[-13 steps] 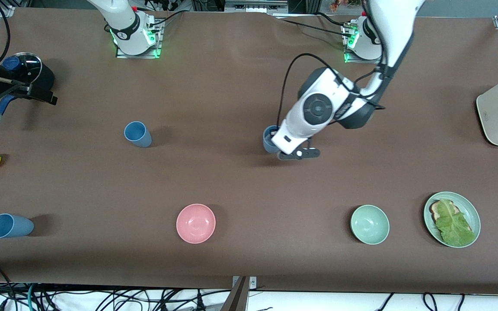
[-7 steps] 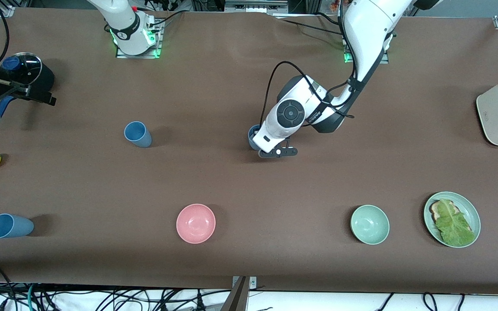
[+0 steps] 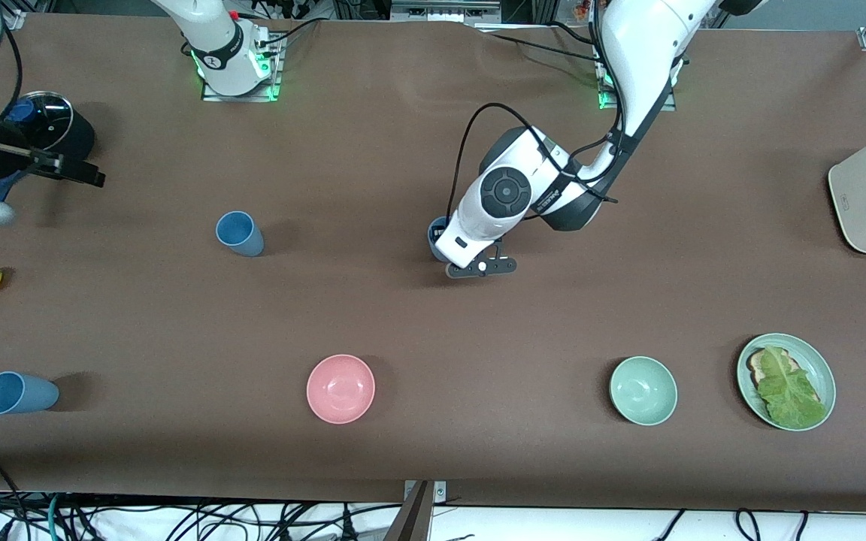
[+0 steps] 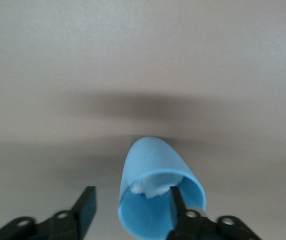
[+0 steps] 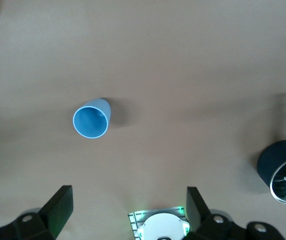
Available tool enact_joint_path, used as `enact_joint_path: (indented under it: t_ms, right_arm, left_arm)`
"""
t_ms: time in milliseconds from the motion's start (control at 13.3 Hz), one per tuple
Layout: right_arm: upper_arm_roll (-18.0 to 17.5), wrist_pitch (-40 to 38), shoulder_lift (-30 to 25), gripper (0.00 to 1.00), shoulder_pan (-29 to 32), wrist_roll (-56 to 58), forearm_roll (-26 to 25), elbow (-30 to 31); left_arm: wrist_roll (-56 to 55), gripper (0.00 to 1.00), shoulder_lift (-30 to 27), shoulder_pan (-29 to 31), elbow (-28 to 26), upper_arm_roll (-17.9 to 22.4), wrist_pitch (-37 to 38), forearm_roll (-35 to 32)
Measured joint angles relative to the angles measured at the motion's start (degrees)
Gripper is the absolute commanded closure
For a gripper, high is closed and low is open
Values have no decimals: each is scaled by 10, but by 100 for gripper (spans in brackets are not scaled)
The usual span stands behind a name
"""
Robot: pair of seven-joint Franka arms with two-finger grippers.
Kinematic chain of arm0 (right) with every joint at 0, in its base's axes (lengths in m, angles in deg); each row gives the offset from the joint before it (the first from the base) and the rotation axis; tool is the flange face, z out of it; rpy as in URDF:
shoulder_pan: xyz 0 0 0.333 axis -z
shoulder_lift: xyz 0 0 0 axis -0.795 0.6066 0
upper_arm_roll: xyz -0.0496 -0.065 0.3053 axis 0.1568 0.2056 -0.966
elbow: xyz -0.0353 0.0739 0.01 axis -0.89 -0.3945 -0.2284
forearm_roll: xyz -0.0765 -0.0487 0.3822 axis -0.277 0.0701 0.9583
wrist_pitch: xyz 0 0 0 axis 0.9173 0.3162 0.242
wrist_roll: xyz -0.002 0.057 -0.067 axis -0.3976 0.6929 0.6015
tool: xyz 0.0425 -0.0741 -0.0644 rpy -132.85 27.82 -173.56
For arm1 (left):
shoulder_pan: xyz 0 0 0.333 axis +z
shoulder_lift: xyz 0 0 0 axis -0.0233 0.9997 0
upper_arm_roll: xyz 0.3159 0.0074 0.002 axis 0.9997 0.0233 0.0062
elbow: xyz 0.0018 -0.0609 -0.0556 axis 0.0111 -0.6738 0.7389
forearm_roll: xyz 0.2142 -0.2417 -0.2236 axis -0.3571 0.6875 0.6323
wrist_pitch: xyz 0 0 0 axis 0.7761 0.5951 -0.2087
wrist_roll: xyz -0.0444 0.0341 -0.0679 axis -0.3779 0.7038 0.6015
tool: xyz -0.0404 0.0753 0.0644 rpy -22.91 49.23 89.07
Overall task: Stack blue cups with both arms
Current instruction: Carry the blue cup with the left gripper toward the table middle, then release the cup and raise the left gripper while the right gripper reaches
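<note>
Left wrist view: matte tapered blue cup (image 4: 155, 192) between parted left gripper (image 4: 133, 202)

Matte blue cups (image 3: 239, 233), glossy white arms (image 3: 508, 199)

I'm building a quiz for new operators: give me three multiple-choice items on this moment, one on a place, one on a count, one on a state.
1. The left gripper is at:
A. a pink bowl
B. a small matte dusty-blue cup mid-table
C. a toaster

2. Dusty-blue cups on the brown table:
A. three
B. one
C. five

3. The right gripper is:
A. shut on a lemon
B. open, holding nothing
C. shut on a cup

Key: B, its left wrist view shows one finger inside that cup; A, two more cups toward the right arm's end; B, wide-set fingers over bare table.
</note>
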Motion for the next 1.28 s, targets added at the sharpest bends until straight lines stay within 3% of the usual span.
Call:
enact_joint_path:
  t_ms: [301, 527, 828, 1129, 1280]
  right_arm:
    - [-3, 74, 76, 0, -37, 0, 0, 19]
    - [-3, 158, 92, 0, -64, 1, 0, 75]
    - [-19, 249, 86, 0, -79, 51, -2, 157]
    - [-24, 367, 42, 0, -68, 149, -3, 283]
    - [-23, 402, 28, 0, -50, 179, -3, 328]
  left_arm:
    - [4, 0, -74, 28, 8, 16, 90, -23]
    - [90, 0, -103, 83, 48, 18, 182, -75]
    - [250, 0, -127, 173, 115, 20, 282, -79]
    - [352, 0, -194, 254, 124, 23, 334, -79]
    - [369, 0, -226, 250, 112, 51, 334, -79]
